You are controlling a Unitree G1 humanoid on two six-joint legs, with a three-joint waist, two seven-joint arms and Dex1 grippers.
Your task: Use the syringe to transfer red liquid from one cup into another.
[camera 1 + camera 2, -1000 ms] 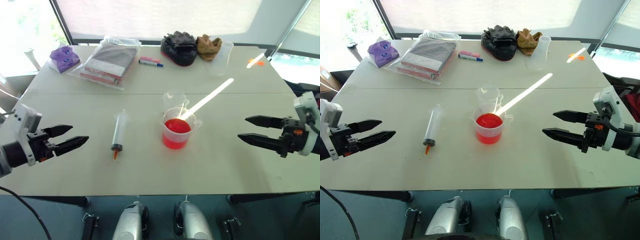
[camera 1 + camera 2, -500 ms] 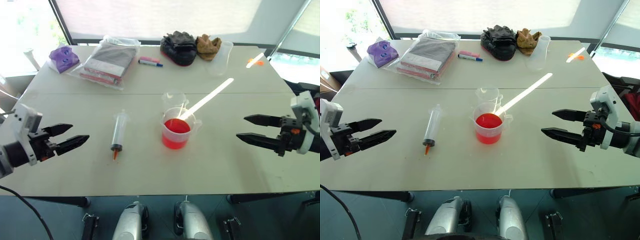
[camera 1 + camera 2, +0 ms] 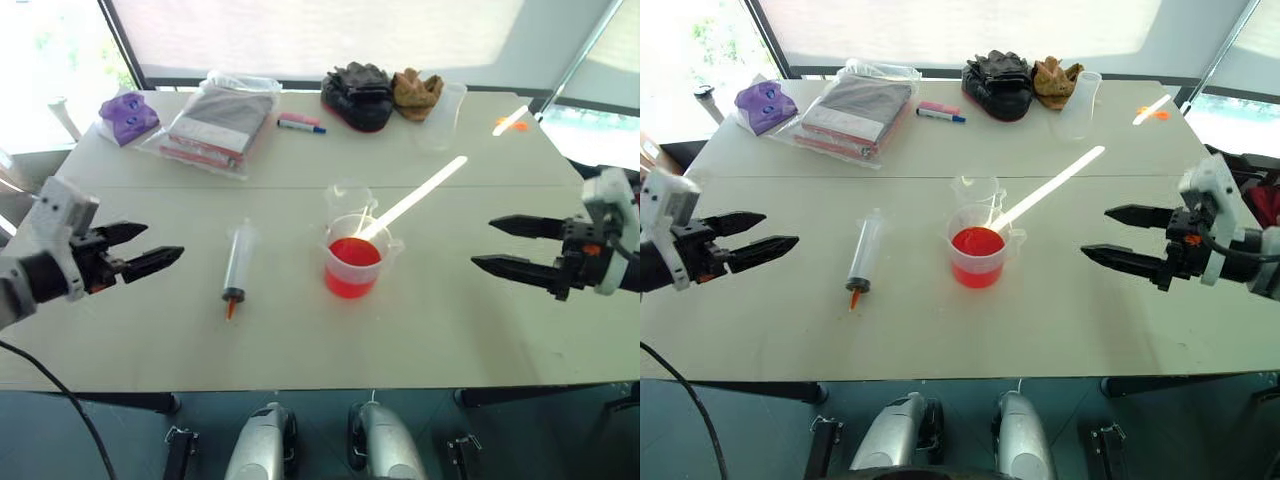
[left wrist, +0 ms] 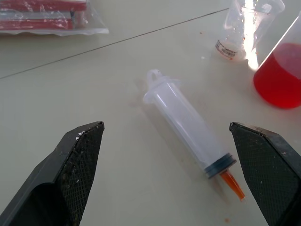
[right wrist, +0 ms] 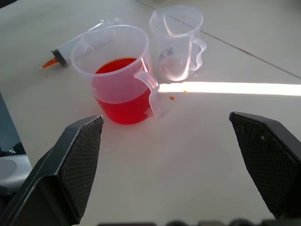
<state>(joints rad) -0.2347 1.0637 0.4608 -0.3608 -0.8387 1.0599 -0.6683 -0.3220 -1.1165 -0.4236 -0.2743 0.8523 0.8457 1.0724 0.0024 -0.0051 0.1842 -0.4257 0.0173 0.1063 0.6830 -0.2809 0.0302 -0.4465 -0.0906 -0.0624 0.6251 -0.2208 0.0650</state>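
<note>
A: How are the task's things laid out, and why?

B: The syringe (image 3: 238, 266) is seen lying flat on the table (image 3: 480, 340), orange tip toward the robot, just left of the handled beaker (image 3: 355, 262). The red liquid (image 3: 353, 266) is held in that beaker; the smaller beaker (image 3: 350, 200), touching or nearly touching it on the far side, appears empty. Source and receiver are thus placed together, presumably so that the transfer path is short.

A: And the grippers?

B: The left gripper (image 3: 150, 252) is held above the table with fingers spread, aimed at the syringe, apparently for a pickup. The right gripper (image 3: 512, 247) is likewise spread and empty, directed toward the beakers.

A: Is any writing legible?

B: A small label (image 4: 226, 49) is borne near the smaller beaker's base, but it cannot be read.
</note>
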